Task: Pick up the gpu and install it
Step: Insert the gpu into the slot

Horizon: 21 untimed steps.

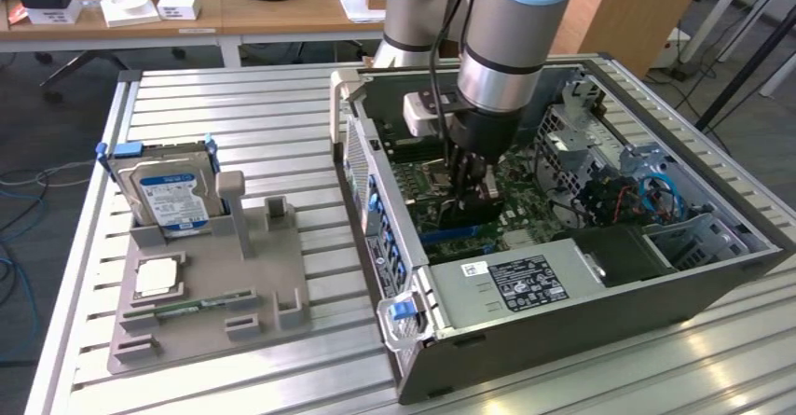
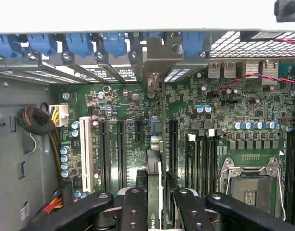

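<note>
My gripper (image 1: 472,184) reaches down into the open computer case (image 1: 547,289) and is shut on the gpu (image 1: 463,217), a thin dark card held on edge. In the wrist view the two black fingers (image 2: 134,204) clamp the card (image 2: 153,180) from both sides. The card stands edge-on over the green motherboard (image 2: 224,115), between the long black expansion slots (image 2: 172,139). Its silvery bracket (image 2: 159,57) reaches the case's rear wall among the blue slot latches (image 2: 116,45). Whether the card's lower edge sits in a slot is hidden.
On the slatted table, at the exterior view's left, a grey fixture (image 1: 212,294) holds a silver hard drive (image 1: 171,196) and a narrow green memory stick (image 1: 205,300). Inside the case are a power supply (image 1: 523,284), a CPU socket (image 2: 248,185) and cable bundles (image 2: 39,122).
</note>
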Each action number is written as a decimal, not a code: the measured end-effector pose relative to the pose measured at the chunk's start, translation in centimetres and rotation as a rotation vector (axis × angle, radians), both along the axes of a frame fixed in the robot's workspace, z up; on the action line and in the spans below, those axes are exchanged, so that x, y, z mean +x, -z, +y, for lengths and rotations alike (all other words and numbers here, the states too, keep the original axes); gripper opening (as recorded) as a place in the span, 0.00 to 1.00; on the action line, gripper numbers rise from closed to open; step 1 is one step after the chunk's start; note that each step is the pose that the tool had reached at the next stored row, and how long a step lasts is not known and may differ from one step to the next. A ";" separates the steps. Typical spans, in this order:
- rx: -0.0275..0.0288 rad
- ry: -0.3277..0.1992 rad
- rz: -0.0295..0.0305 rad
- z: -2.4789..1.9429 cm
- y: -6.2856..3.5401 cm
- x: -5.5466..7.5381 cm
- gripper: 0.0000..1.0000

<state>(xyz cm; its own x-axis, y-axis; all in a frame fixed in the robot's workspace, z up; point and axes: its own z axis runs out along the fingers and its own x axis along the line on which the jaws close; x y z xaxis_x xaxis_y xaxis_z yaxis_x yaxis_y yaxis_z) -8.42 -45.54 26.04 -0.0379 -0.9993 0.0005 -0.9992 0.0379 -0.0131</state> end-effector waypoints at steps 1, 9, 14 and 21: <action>0.0001 0.000 0.0000 -0.03 0.00 0.0 0.26; 0.0001 0.000 -0.0001 -0.13 -0.02 0.1 0.26; 0.0001 0.000 -0.0001 -0.13 -0.02 0.1 0.26; 0.0002 -0.019 -0.0001 -0.18 -0.02 0.1 0.26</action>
<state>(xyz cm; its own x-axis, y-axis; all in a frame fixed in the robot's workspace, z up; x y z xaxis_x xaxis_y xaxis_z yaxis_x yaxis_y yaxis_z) -8.34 -45.72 26.06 -0.0193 -0.9998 0.0003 -0.9997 0.0193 -0.0133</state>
